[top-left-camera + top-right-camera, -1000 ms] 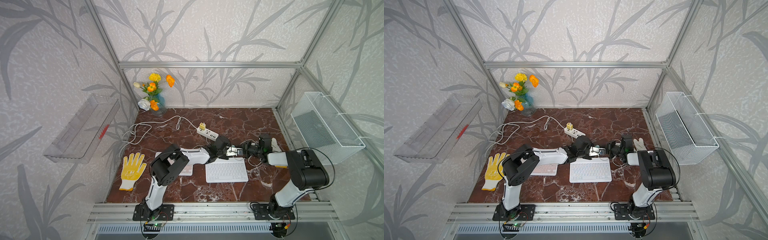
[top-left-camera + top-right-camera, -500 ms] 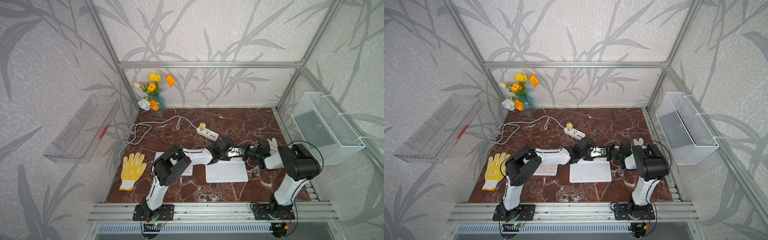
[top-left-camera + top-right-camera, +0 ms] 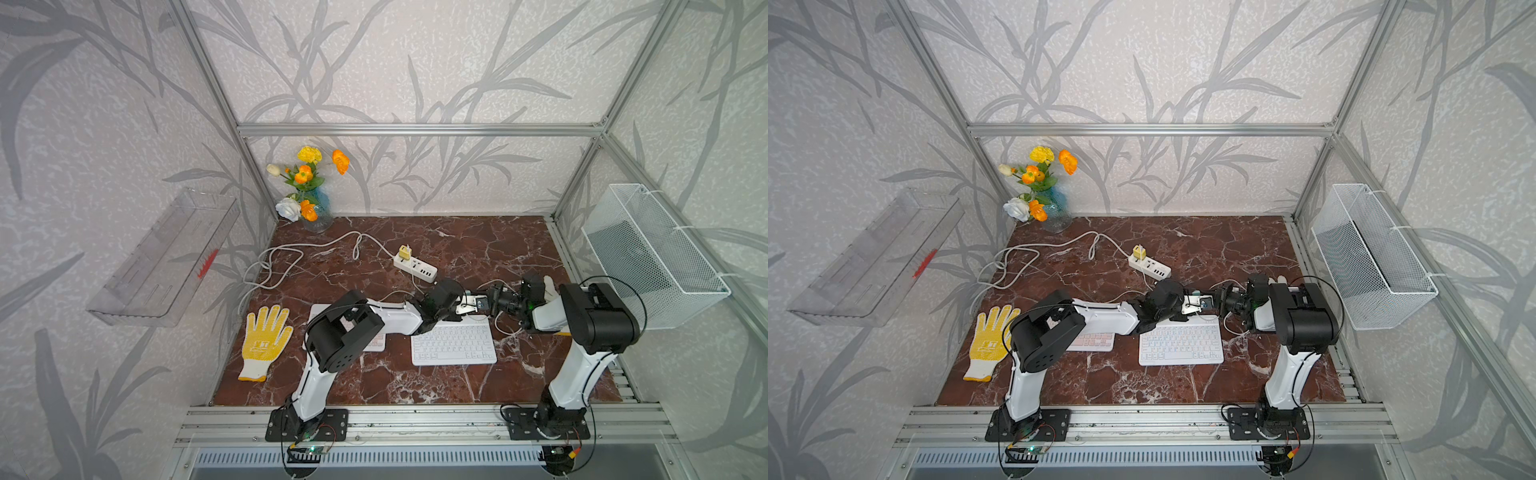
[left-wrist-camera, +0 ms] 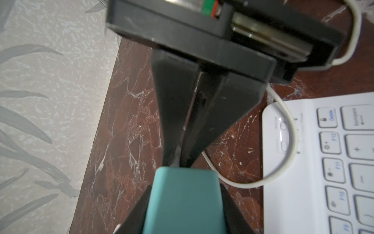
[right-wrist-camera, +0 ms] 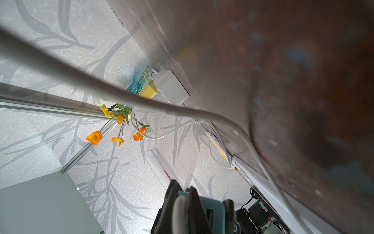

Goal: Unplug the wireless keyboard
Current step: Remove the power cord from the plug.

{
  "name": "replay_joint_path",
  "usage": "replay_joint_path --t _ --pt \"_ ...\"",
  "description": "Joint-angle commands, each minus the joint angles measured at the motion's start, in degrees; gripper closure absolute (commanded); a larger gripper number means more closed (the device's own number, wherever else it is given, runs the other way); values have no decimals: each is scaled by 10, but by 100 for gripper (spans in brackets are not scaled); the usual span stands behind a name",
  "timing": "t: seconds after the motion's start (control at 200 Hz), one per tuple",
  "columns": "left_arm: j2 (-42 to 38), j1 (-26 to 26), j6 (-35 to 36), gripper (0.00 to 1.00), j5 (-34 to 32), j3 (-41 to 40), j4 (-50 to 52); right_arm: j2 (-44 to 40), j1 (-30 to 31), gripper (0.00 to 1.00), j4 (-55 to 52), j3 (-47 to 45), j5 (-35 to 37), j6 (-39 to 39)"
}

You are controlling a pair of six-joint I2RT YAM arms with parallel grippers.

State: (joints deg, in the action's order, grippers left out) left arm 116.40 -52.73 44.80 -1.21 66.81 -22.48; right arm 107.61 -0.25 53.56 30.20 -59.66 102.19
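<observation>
The white wireless keyboard (image 3: 454, 345) (image 3: 1180, 345) (image 4: 323, 162) lies flat on the marble table. Just above its far edge the two grippers meet tip to tip. My left gripper (image 3: 473, 305) (image 3: 1196, 306) (image 4: 185, 188) is shut on a teal block (image 4: 182, 202) (image 5: 212, 210). My right gripper (image 3: 487, 303) (image 3: 1214, 302) (image 5: 181, 194) (image 4: 178, 162) is shut on the plug end of a white cable (image 4: 291, 141) (image 5: 178, 210) right at the block's end face. That cable loops over the keyboard's corner. Whether the plug sits in the block is hidden.
A second keyboard (image 3: 376, 343) lies under my left forearm. Behind are a white power strip (image 3: 415, 268) with a yellow plug (image 3: 404, 252) and loose cord, and a flower vase (image 3: 316, 208). A yellow glove (image 3: 264, 340) lies left. A wire basket (image 3: 652, 257) hangs right.
The right arm's elbow has shifted a little toward the back and left. Both grippers stay together over the keyboard's far edge, and neither grip has changed.
</observation>
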Motion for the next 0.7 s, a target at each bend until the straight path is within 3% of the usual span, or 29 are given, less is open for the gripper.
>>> replay_joint_path --t 0.0,0.1,0.23,0.32,0.4,0.625,0.695 --pt "-42 17 -36 100 -30 4 -29 6 -22 100 -15 -19 84 -8" --pt "-39 17 -35 100 -15 19 12 -49 -8 100 -99 -21 105 -69" --pt "-37 13 -20 100 1 25 51 -176 -10 100 -460 81 168 -293" --pt "-39 12 -23 100 -9 13 33 -209 -16 100 -578 147 207 -363" --pt "-43 12 -32 100 -20 0 -1 -194 -32 100 -529 140 179 -322" --pt "-56 9 -43 100 -23 -29 -61 -61 -47 100 -168 50 89 -76" --pt "-58 9 -43 100 -20 -32 -55 -37 -47 100 -86 44 81 -34"
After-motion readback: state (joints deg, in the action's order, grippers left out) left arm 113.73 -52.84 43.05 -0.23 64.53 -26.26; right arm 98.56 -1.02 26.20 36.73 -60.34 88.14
